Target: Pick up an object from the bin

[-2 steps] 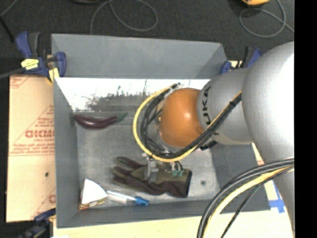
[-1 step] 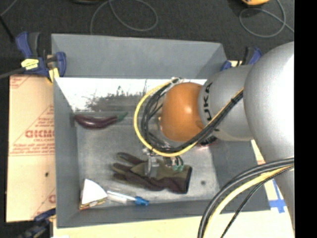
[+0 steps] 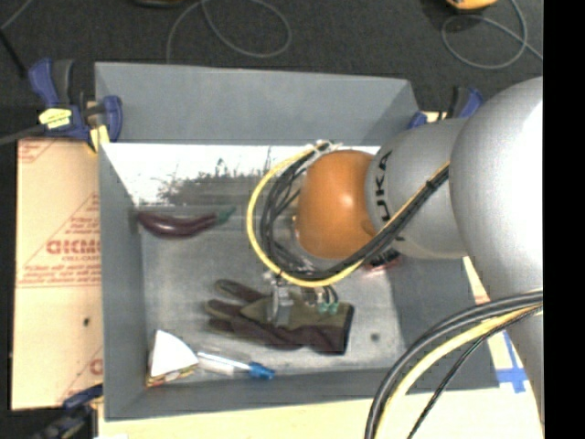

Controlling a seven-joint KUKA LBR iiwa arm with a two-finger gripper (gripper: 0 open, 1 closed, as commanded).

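Plain grey bin (image 3: 119, 273), its far wall smudged with dark speckles. Inside: a deep purple aubergine (image 3: 178, 223) with a green stem, a dark maroon-brown glove (image 3: 274, 329), a white paper wedge (image 3: 169, 350), and a white pen (image 3: 228, 364) with a blue tip. Above them, a glossy orange cover (image 3: 334, 207) ringed by yellow and black cables (image 3: 254, 210) on the silver arm (image 3: 457, 190).

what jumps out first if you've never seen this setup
The arm's round orange wrist cover, ringed by yellow cables, bulks over the middle of the bin from the right. Just under it in the view, a dark glove sprawls across the floor. A purple toy aubergine lies by the far wall, left.
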